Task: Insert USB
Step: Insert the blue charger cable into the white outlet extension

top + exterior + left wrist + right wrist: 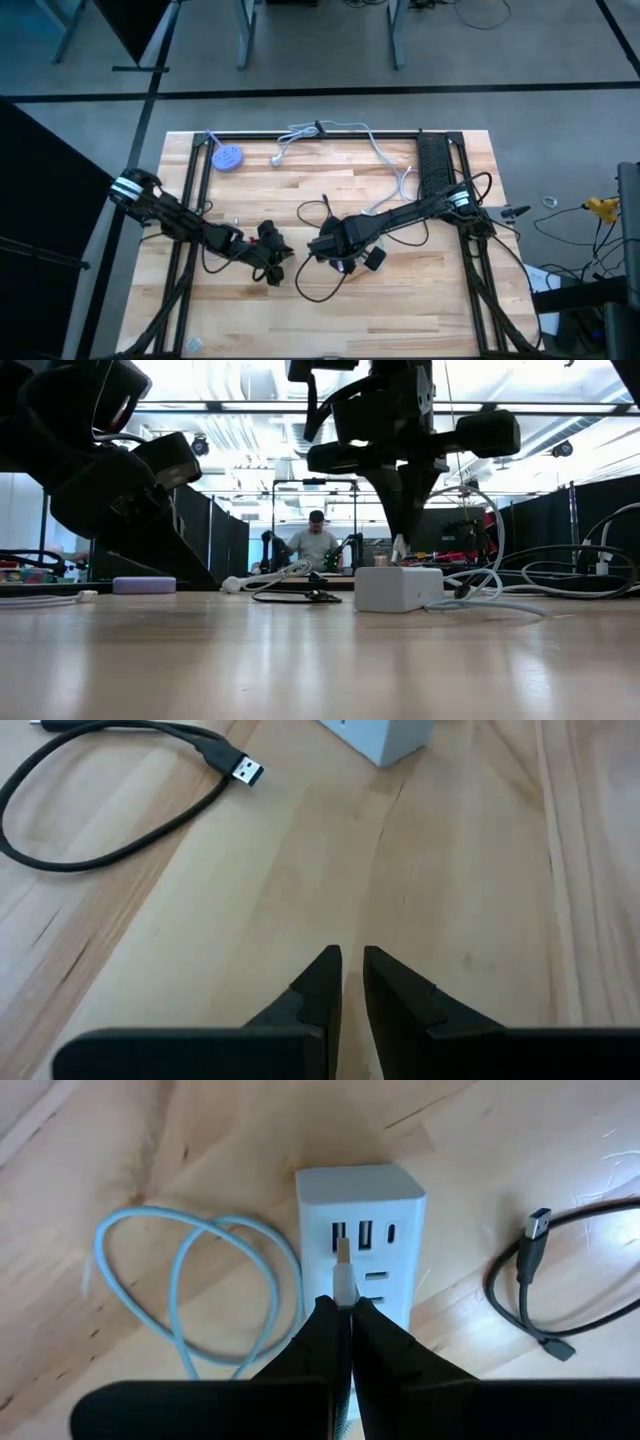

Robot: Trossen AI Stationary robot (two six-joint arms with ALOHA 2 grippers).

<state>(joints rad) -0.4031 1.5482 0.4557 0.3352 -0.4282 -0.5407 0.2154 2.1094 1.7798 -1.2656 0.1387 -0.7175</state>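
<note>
A white charger block [360, 1230] sits on the wooden table with its port face up; it also shows in the low view [398, 588]. My right gripper [347, 1302] hangs right above it, pointing down, shut on a pale USB plug [343, 1270]. A light blue cable [190, 1290] lies looped beside the charger. A black cable with a free USB plug [245, 768] lies on the table on the charger's other side. My left gripper [352, 960] hovers low to the left of the charger [278, 268], shut but for a narrow slit, holding nothing. My right gripper pinches the USB plug's rear part [345, 1290] between its two fingertips, coming from above and pointing down. The plug stands upright, its metal tip [341, 1252] over the charger's left upright port. Whether the tip touches the port, I cannot tell.
A black frame [190, 180] borders the table. At the far edge are a purple disc [228, 157], a white cable [320, 130] and a black power strip [433, 165]. The black cable loops between the arms [318, 290]. A person [316, 542] sits in the room beyond.
</note>
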